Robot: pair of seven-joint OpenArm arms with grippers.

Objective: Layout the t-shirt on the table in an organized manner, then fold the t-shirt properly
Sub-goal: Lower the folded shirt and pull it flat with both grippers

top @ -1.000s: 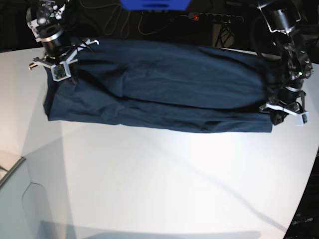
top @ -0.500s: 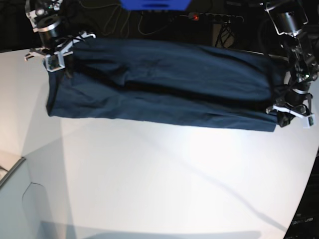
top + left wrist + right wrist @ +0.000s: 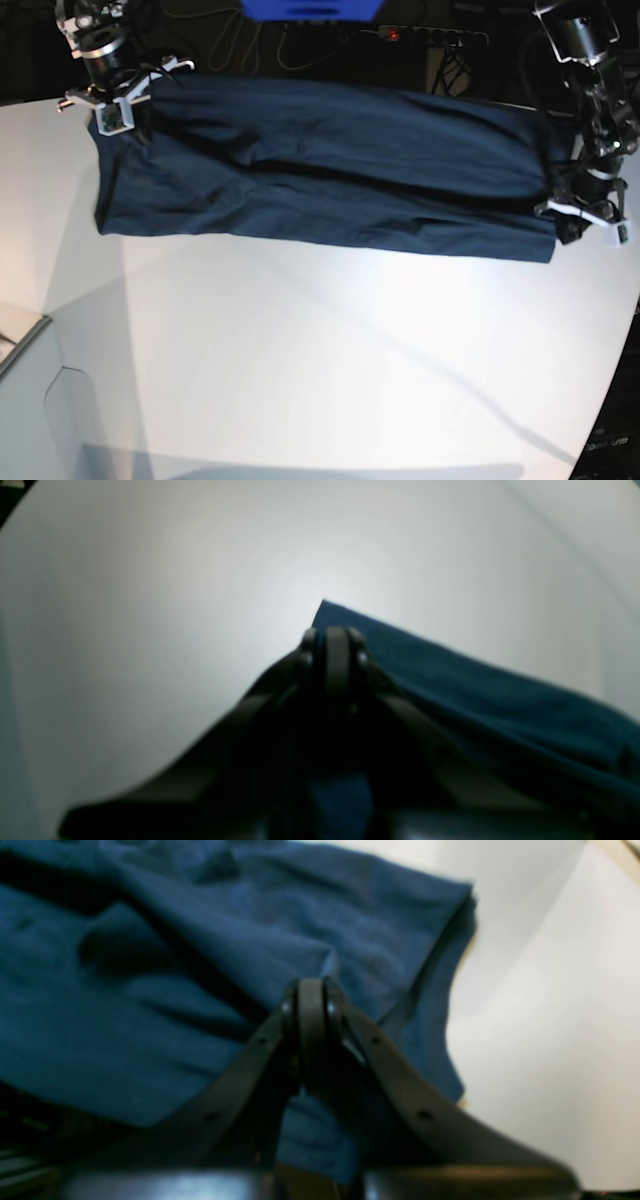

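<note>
The dark navy t-shirt (image 3: 330,170) is stretched in a long band across the far part of the white table (image 3: 320,360), folded over along its length. My right gripper (image 3: 118,112), at the base view's left, is shut on the shirt's upper left corner. In the right wrist view its fingertips (image 3: 312,990) pinch rumpled blue cloth (image 3: 150,990). At the base view's right, my left gripper (image 3: 578,222) is shut on the shirt's lower right corner. The left wrist view shows that gripper (image 3: 332,640) clamped on the corner of the t-shirt (image 3: 475,695) above the table (image 3: 150,580).
A pale grey box corner (image 3: 30,400) sits at the near left. Behind the table are a blue object (image 3: 310,8), a power strip (image 3: 430,36) and cables. The table's curved edge (image 3: 610,380) runs down the right side.
Both grippers have drawn the shirt toward the far edge and pulled it tauter. The right gripper moved slightly back with its corner; the left shifted slightly.
</note>
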